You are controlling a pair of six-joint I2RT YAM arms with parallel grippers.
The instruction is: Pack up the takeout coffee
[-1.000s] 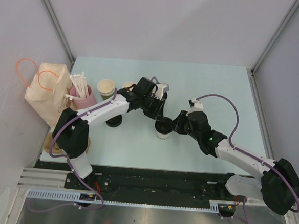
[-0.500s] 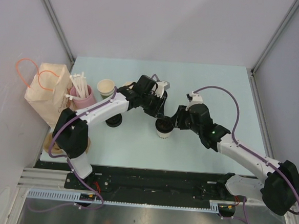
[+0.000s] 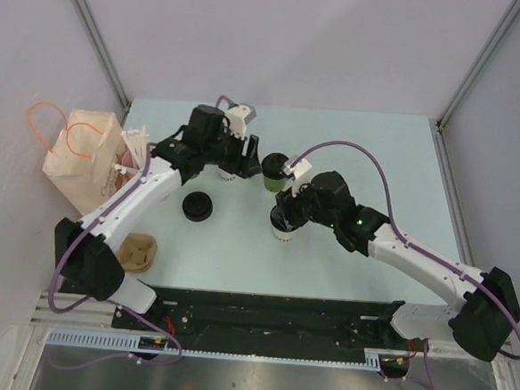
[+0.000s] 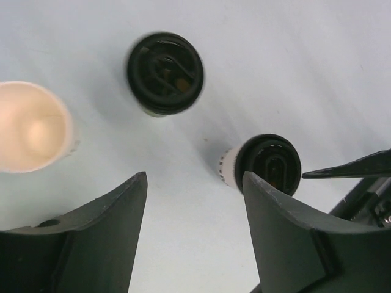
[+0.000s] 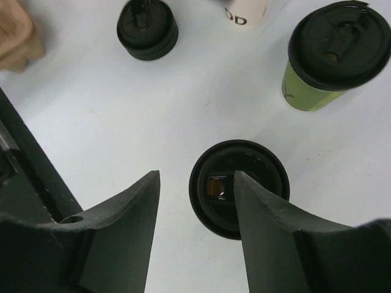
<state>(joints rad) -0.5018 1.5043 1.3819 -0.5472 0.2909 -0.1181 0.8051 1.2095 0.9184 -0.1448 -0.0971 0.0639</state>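
Observation:
The white-sided cup (image 3: 284,230) with a black lid stands mid-table; it also shows in the right wrist view (image 5: 223,189) and the left wrist view (image 4: 264,163). My right gripper (image 3: 285,211) (image 5: 197,177) is open and empty just above it, the right finger overlapping the lid. The green-sided lidded cup (image 3: 274,171) (image 5: 333,55) (image 4: 165,73) stands just behind. My left gripper (image 3: 238,165) (image 4: 194,177) is open and empty, above the table left of the green cup.
A loose black lid (image 3: 198,207) (image 5: 146,27) lies left of centre. An open white printed cup (image 5: 247,12) and an open cream cup (image 4: 30,125) stand near my left gripper. The beige bag (image 3: 80,156), straws (image 3: 135,142) and a brown holder (image 3: 137,251) are at the left.
My left arm has swung back and to the left, away from the white cup, uncovering the green lidded cup. My right gripper has moved left over the white cup.

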